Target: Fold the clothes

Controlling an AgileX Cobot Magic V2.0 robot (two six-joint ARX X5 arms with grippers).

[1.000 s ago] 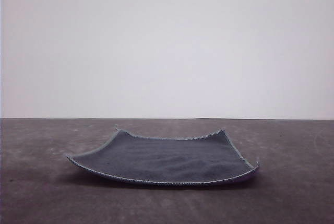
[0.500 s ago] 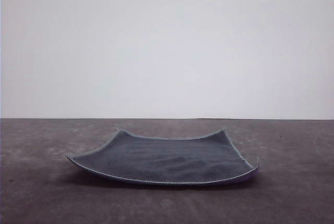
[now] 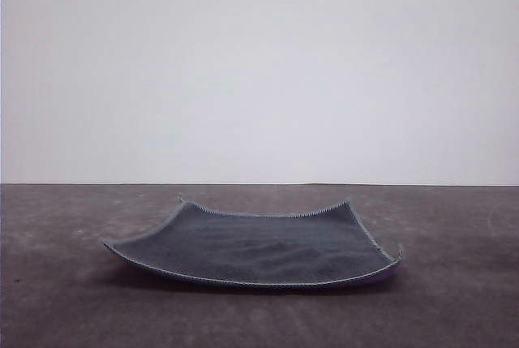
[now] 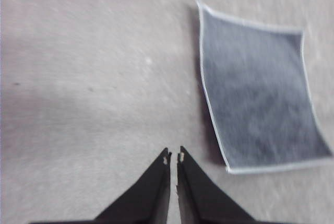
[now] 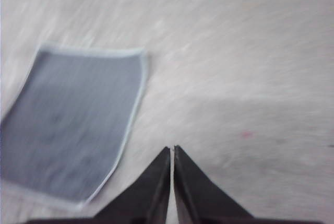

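A: How do our fingers stand?
B: Left gripper (image 4: 174, 156) and right gripper (image 5: 171, 149) are both pinched closed, holding nothing, above bare table (image 3: 65, 299).
A: And the cloth (image 3: 259, 247)?
B: Spread flat between them, grey-blue face up, untouched.

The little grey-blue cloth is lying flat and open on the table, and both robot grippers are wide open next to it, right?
Not quite. The cloth does lie unfolded on the table, but the grippers are shut, not wide open. The left wrist view shows the left gripper with its fingers nearly together, beside the cloth and not touching it. The right wrist view shows the right gripper shut too.
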